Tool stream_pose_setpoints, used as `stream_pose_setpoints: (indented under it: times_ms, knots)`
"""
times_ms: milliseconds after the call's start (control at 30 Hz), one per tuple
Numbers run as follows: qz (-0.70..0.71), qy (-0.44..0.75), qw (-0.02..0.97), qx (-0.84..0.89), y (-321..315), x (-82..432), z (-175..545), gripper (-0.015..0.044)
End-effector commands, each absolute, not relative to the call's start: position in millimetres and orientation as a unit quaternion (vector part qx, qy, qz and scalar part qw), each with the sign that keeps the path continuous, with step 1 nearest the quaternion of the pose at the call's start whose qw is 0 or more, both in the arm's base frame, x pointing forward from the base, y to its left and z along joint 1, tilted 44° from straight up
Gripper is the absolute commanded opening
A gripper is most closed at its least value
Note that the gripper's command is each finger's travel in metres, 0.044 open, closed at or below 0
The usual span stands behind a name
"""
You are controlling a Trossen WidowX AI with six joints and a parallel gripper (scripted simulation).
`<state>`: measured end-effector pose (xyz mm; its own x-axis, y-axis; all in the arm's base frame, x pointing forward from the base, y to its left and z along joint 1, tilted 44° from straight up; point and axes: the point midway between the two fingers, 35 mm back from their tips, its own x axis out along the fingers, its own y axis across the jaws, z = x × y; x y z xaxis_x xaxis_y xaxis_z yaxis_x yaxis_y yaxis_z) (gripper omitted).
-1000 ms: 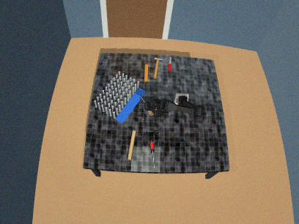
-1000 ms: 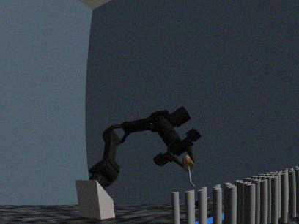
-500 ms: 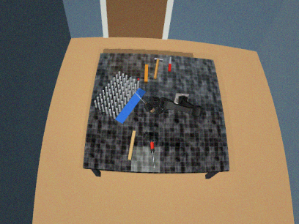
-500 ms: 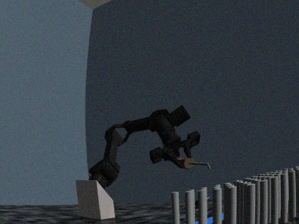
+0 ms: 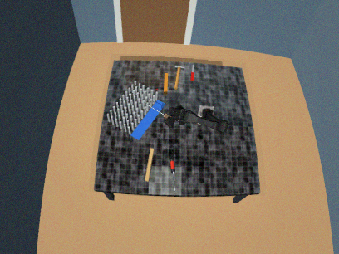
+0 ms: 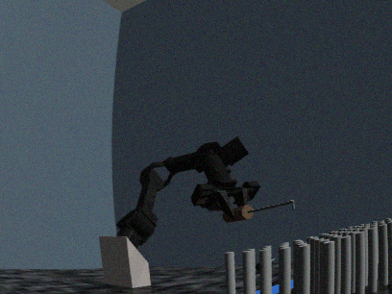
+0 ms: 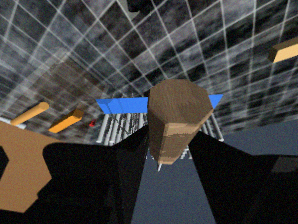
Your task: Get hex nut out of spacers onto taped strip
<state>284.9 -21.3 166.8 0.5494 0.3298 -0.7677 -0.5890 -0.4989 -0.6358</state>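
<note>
The metal spacers stand upright in a dense field at the left of the table; part of it also shows in the wrist view. The blue taped strip lies along the field's near side. My gripper is shut on the wooden handle of a hook tool. The tool's thin rod points toward the field and ends in a short bent tip, above the height of the spacers. The hex nut is not visible in any view.
An orange bar, a hammer and a red-handled tool lie at the back. A small red thing is beside the field. A wooden strip and a red screwdriver lie in front.
</note>
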Motion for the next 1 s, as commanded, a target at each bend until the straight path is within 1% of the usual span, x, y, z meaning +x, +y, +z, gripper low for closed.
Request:
stream_pose_setpoints:
  times_ms: [0,267,633,967]
  knots:
    - [0.473,0.082,0.463,-0.745,-26,284,162,0.0]
    - [0.475,0.083,0.461,-0.745,-16,291,148,0.0]
    - [0.478,0.086,0.458,-0.745,24,306,104,0.0]
    - [0.475,0.083,0.461,-0.745,63,306,67,0.0]
